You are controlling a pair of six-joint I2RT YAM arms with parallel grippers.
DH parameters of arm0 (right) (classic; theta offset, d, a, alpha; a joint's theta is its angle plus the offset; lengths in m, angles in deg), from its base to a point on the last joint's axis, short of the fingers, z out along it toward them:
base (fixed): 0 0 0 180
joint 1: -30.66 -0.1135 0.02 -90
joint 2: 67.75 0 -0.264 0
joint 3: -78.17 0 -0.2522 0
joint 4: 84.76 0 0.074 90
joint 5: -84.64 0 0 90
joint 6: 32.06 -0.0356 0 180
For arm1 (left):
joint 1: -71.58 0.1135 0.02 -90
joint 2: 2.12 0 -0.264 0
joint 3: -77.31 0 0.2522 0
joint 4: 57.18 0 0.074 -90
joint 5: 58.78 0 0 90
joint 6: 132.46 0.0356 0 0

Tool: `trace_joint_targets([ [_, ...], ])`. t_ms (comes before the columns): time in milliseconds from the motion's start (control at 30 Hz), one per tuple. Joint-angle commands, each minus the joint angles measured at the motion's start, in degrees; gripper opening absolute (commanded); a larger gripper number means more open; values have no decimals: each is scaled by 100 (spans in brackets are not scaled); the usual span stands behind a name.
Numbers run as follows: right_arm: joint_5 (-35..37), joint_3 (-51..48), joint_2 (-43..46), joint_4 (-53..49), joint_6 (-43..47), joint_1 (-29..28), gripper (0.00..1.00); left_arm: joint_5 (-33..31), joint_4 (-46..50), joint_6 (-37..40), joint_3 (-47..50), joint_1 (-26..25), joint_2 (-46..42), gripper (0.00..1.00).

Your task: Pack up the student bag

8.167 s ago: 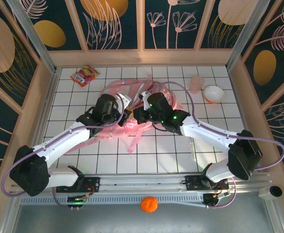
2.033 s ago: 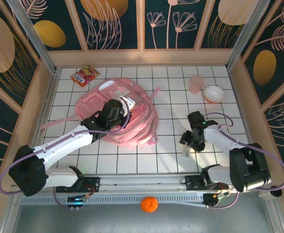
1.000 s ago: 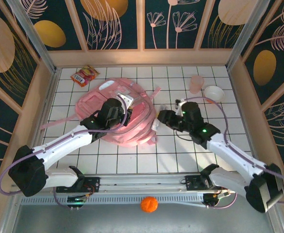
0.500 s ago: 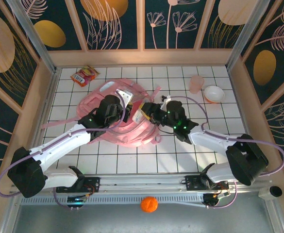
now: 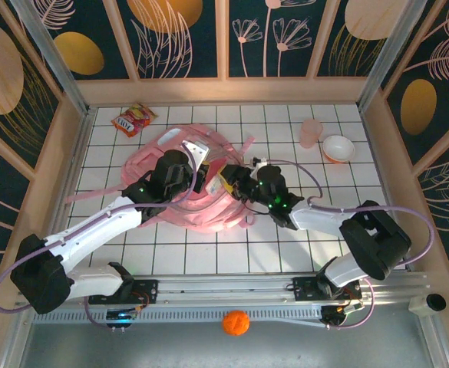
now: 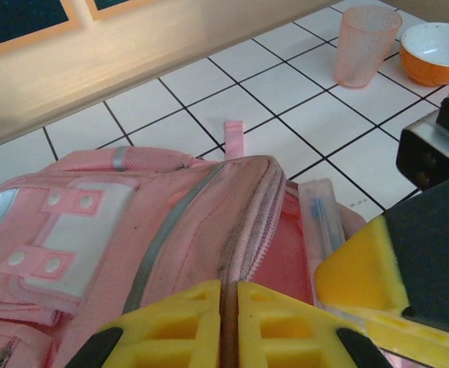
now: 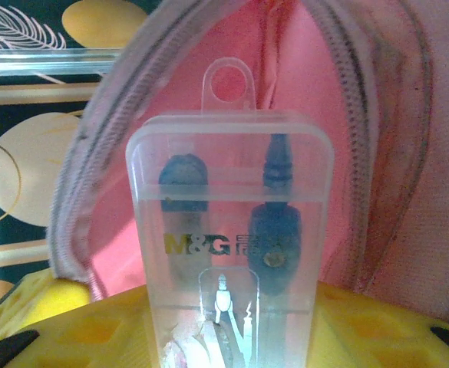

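Note:
The student bag (image 5: pixel 222 215) lies flat mid-table, pale pink with white panels (image 6: pixel 63 230). My left gripper (image 5: pixel 205 173) (image 6: pixel 229 295) is shut on the bag's zip edge and holds the mouth up. The pink lining (image 7: pixel 328 115) shows inside the arch of the zip. My right gripper (image 5: pixel 226 182) (image 7: pixel 228 326) is shut on a clear plastic case (image 7: pixel 228 230) with a compass inside. The case's far end sits in the bag's mouth, just right of the left gripper. The same case (image 6: pixel 320 218) shows in the left wrist view, beside a yellow right finger (image 6: pixel 358 264).
A red snack packet (image 5: pixel 134 119) lies at the far left. A pink cup (image 5: pixel 310 132) (image 6: pixel 366 46) and an orange bowl (image 5: pixel 338 147) (image 6: pixel 439 50) stand at the far right. A bag strap (image 5: pixel 94 189) trails left. An orange ball (image 5: pixel 236 323) sits below the front rail.
My right gripper has carried the clear case leftward from beside the bag into its open mouth. The left gripper has kept its grip on the zip edge, barely shifting.

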Motion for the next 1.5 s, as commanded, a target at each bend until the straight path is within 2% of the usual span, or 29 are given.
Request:
trace_joint_targets([
  [0,98,-83,-242,684,-246,-39,47,78,-650,50,-312,-21,-285,11],
  [133,5,-17,-585,1165,-427,-52,47,101,-659,31,-312,-23,-292,11],
  [267,5,152,-723,1127,-400,-96,47,119,-667,14,-302,-21,-318,11],
  [600,43,323,-771,790,-333,-130,67,155,-703,-4,-277,-23,-289,11],
  [1200,155,417,-700,437,-229,-189,65,148,-738,4,-268,-23,-306,11],
  [1467,244,460,-675,64,-154,-197,70,137,-703,46,-277,-16,-328,11],
])
